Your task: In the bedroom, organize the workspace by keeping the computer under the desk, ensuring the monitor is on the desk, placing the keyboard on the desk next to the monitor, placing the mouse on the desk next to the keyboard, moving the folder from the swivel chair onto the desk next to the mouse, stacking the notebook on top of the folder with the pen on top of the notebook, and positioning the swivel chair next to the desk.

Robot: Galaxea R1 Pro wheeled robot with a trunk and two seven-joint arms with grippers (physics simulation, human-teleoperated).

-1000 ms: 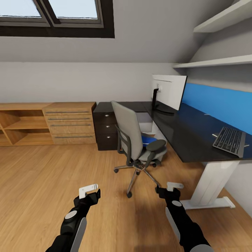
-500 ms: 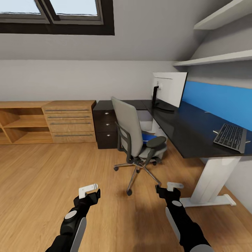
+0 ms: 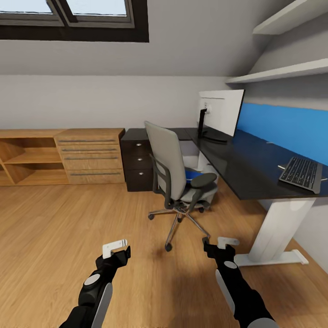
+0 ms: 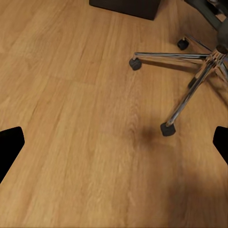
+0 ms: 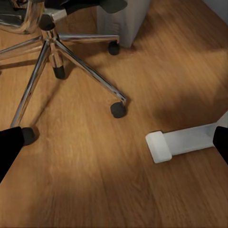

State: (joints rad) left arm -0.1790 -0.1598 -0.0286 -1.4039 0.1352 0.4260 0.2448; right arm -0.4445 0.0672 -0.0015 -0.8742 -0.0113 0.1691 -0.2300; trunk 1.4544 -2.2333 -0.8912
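Left fingers: spread wide on the left gripper (image 3: 115,247), dark tips (image 4: 10,145) at both edges of the left wrist view, nothing between them, bare wood floor (image 3: 68,228) beneath.
Right fingers: parted and empty on the right gripper (image 3: 226,242), tips (image 5: 9,142) at both edges of the right wrist view, hovering above the floor.
Swivel chair (image 3: 175,175): ahead of both grippers, between them, closer to the right one; grey back turned toward the fingers, chrome star base (image 4: 190,71) and castors on the floor just beyond the fingertips.
Folder (image 3: 193,174): bright blue, flat on the chair seat, beyond the fingers, partly hidden by the backrest and an armrest.
Desk (image 3: 237,166): ahead and to the right of the right fingers; glossy black top, blue back panel, white foot (image 5: 183,142) lying close by the right fingertips.
Monitor (image 3: 221,114): upright at the far end of the desk, pale back facing the fingers.
Keyboard (image 3: 301,173): on the desk's near end, well right of the right fingers, apart from the monitor.
Drawer unit (image 3: 136,159): black, behind the chair, far ahead of the left fingers.
Dresser (image 3: 68,155): light wood, against the far wall, ahead and left of the left fingers.
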